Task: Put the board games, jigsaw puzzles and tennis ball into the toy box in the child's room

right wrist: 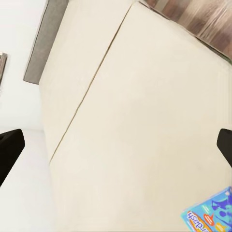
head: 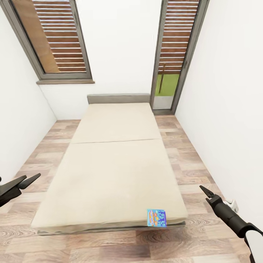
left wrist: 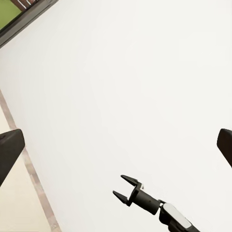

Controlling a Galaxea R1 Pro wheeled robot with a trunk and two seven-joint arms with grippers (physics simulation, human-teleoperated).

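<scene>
Right claw (head: 205, 192) hangs over the wood floor (head: 204, 160) off the bed's near right corner, fingers spread wide apart, nothing between them. In the left wrist view the same right claw (left wrist: 123, 187) shows against the white wall (left wrist: 125, 87), jaws parted and empty. Left claw (head: 26, 180) hangs off the bed's near left side, fingers wide apart, empty.

One board game (head: 156, 218), a flat blue box with bright print, lies on the bed (head: 109, 171) at its near edge. It sits to the left of the right claw and lower in the head view, near but not touching; it is well apart from the left claw, across the mattress. Right wrist view catches a corner of the board game (right wrist: 212, 216) flat on the cream mattress (right wrist: 125, 125).

Beyond both claws: grey headboard (head: 118, 98), a slatted window (head: 54, 36) on the left, a slatted glass door (head: 177, 47) on the right.
</scene>
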